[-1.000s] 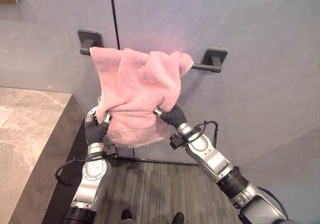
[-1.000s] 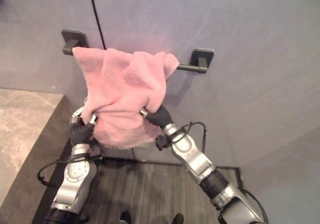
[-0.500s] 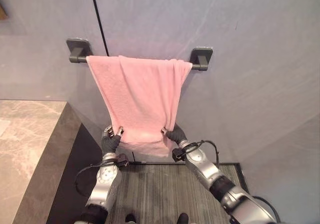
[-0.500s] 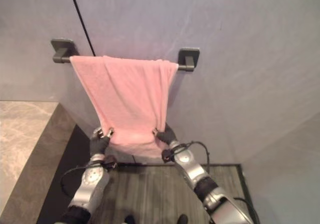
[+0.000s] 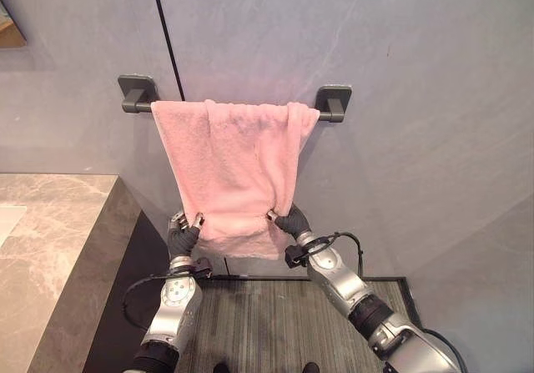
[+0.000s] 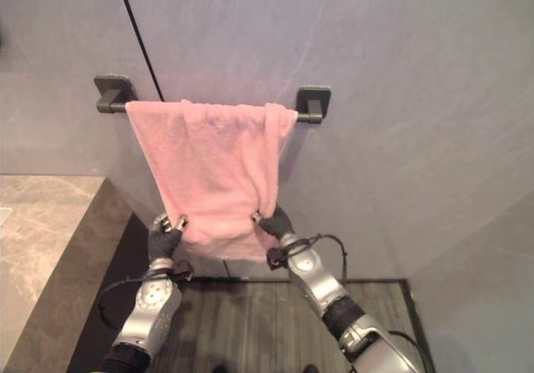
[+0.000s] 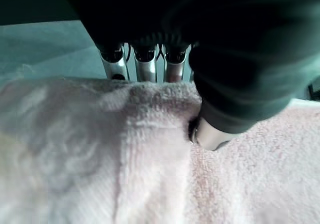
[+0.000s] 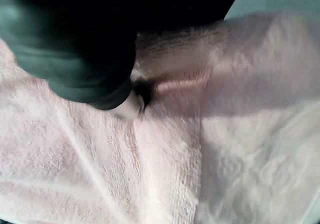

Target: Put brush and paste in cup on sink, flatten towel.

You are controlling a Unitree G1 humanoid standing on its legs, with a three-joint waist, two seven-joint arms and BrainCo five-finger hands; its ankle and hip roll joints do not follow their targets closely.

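Observation:
A pink towel (image 5: 234, 164) hangs over a dark bar (image 5: 329, 116) fixed to the grey wall. It drapes nearly flat, with a few folds along the top edge. My left hand (image 5: 183, 235) pinches the towel's lower left corner (image 7: 150, 108), fingers behind the cloth and thumb (image 7: 212, 134) in front. My right hand (image 5: 291, 222) grips the lower right corner (image 8: 170, 83), its thumb (image 8: 127, 103) pressed into the cloth. Both hands hold the towel's lower part nearly still.
A marble countertop (image 5: 50, 248) with a dark side panel stands at the left. Grey wall panels with a black vertical seam (image 5: 167, 39) rise behind the bar. A striped dark floor (image 5: 267, 323) lies below.
A second ago the towel was bunched and lifted in both hands. It has since been pulled down and spread along the bar. In the last half second the hands hardly moved.

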